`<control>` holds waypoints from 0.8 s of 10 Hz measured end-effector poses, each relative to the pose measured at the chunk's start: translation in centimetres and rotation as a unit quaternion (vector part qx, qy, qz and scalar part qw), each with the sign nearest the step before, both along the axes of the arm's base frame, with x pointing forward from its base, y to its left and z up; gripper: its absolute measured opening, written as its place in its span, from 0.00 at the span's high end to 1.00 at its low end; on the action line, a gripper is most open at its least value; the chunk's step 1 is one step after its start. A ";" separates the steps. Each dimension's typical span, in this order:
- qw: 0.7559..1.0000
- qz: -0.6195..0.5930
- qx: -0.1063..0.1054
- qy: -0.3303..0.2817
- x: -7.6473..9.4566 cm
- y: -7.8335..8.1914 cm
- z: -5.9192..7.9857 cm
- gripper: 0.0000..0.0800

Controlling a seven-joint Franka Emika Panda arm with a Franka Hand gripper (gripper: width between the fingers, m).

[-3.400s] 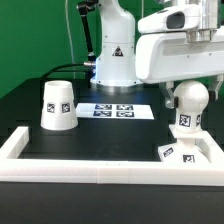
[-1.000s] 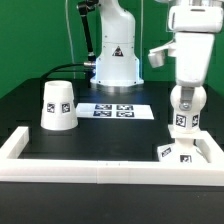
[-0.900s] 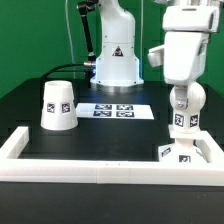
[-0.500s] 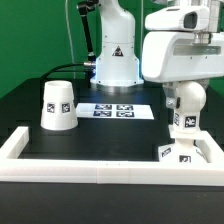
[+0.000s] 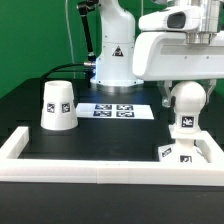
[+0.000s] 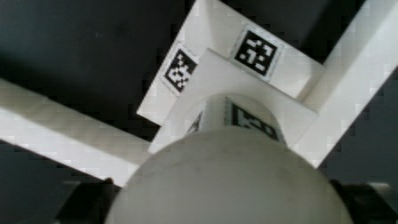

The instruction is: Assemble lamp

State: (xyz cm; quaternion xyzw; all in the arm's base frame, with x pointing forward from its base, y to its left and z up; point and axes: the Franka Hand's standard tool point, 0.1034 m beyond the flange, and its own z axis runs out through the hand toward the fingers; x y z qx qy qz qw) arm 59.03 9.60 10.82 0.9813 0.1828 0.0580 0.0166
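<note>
Toward the exterior view's right, the tool (image 5: 186, 90) hangs under the arm's (image 5: 115, 55) bulky white wrist and is clamped on the bulb (image 5: 186, 104). The bulb's round head sits up between the fingers, and in the wrist view a dark finger (image 6: 86, 200) shows at each side of that head. The bulb is upright with its head up and its tagged stem pointing down. It is held off the black desk (image 5: 20, 115), on the base (image 5: 180, 152), and looks seated on it in the exterior view. The base is a white block with sloping sides standing on the desk in the near corner of the rail frame (image 5: 100, 170) at the exterior view's right, with tags on the edge that faces the camera. From the wrist, the bulb's pale head (image 6: 222, 170) fills the foreground. Past it, the base (image 6: 217, 60) shows two square tags and is tucked into the angle where two white bars of the rail frame (image 6: 54, 125) meet. At the exterior view's left, well apart from the bulb, the shade (image 5: 57, 105) stands on the desk with its narrow end up and two tags on its side. The marker board (image 5: 118, 110) lies flat on the desk between the shade and the bulb, in front of the arm's pedestal.
</note>
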 end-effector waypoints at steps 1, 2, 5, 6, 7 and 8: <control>0.998 -0.067 0.013 -0.002 -0.1 0.1 0.0 0.28; 0.993 -0.118 0.019 -0.002 -0.1 0.2 0.0 0.28; 0.973 -0.229 0.034 -0.002 -0.2 0.2 0.0 0.28; 0.960 -0.278 0.043 0.000 -0.2 0.3 -0.1 0.28; 0.945 -0.324 0.050 0.002 -0.3 0.4 -0.1 0.28; 0.935 -0.351 0.053 0.005 -0.3 0.5 -0.1 0.28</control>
